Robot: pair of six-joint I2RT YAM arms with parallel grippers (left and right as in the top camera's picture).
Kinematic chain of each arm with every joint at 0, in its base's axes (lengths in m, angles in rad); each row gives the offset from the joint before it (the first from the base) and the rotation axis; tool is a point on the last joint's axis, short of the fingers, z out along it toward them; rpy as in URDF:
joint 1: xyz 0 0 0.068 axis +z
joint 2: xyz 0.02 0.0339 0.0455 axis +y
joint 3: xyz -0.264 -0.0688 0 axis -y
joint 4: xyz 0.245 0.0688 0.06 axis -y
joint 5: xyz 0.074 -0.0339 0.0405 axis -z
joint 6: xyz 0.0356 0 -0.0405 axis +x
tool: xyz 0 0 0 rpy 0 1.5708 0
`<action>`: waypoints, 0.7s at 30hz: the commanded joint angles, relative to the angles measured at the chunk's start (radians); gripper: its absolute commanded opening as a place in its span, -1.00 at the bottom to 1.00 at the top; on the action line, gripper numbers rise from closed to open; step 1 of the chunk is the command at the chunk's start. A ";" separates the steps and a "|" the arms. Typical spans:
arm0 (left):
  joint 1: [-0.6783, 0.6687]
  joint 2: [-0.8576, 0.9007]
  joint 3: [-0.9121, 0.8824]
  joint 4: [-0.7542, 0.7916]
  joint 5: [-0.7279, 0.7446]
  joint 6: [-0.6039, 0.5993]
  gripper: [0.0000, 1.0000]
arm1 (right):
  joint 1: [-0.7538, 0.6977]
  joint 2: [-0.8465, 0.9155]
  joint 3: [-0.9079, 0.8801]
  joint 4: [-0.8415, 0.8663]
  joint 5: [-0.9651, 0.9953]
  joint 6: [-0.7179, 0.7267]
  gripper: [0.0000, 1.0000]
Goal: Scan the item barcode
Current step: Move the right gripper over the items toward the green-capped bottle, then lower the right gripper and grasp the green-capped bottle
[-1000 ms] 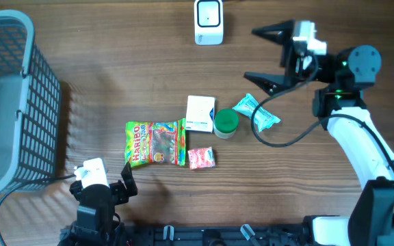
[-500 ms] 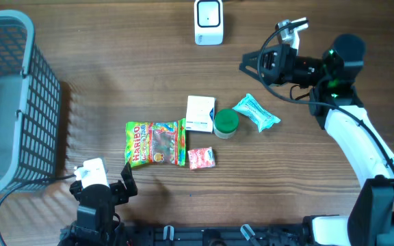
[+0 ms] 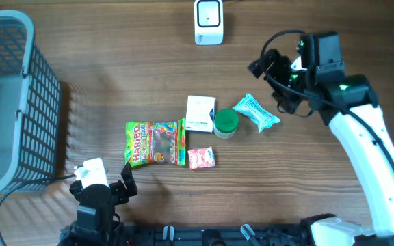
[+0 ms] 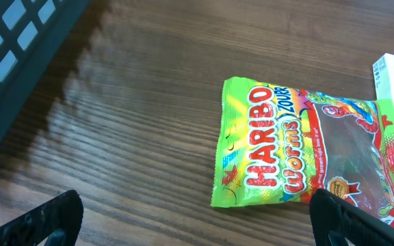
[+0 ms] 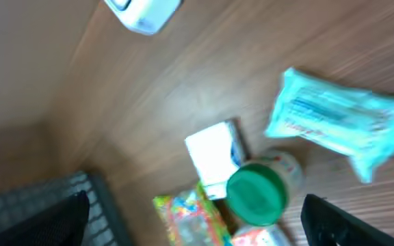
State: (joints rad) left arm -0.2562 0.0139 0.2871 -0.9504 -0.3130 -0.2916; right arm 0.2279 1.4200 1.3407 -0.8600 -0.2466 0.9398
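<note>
Near the middle of the table (image 3: pixel 101 61) five items lie close together, none of them held. A teal wipes packet (image 3: pixel 256 113) is the rightmost, lying at a slant. Just to its left stands a jar with a green lid (image 3: pixel 226 123), and a white box (image 3: pixel 200 113) touches or nearly touches the jar's left side. On the near side of the box a small pink packet (image 3: pixel 201 158) lies flat. A Haribo Worms bag (image 4: pixel 306 154) is beside the pink packet on the left, its print facing up. No barcode can be made out on any of them.

At the far edge of the table, roughly in line with the white box, stands a white barcode scanner (image 3: pixel 208 21), well apart from the items.

Over the right half of the table, the right gripper (image 3: pixel 269 85) is just beyond the teal wipes packet towards the far-right, its jaws spread wide and empty. Its wrist view is blurred. By the near edge, the left gripper (image 4: pixel 193 205) has its jaws released too, with nothing between them, and the Haribo Worms bag lies ahead of it.

Along the left edge sits a grey mesh basket (image 3: pixel 26 102).
</note>
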 commanded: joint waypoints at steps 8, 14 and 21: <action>-0.006 -0.007 0.003 -0.001 0.002 -0.005 1.00 | 0.084 0.012 0.025 -0.047 -0.102 -1.183 0.99; -0.006 -0.007 0.003 -0.001 0.002 -0.005 1.00 | 0.145 0.160 0.025 -0.128 -0.191 -1.471 0.99; -0.006 -0.007 0.003 -0.001 0.002 -0.005 1.00 | 0.245 0.379 0.025 -0.131 -0.104 -1.480 0.99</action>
State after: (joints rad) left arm -0.2562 0.0139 0.2871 -0.9504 -0.3130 -0.2916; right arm 0.4358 1.7470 1.3563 -0.9958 -0.3962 -0.5056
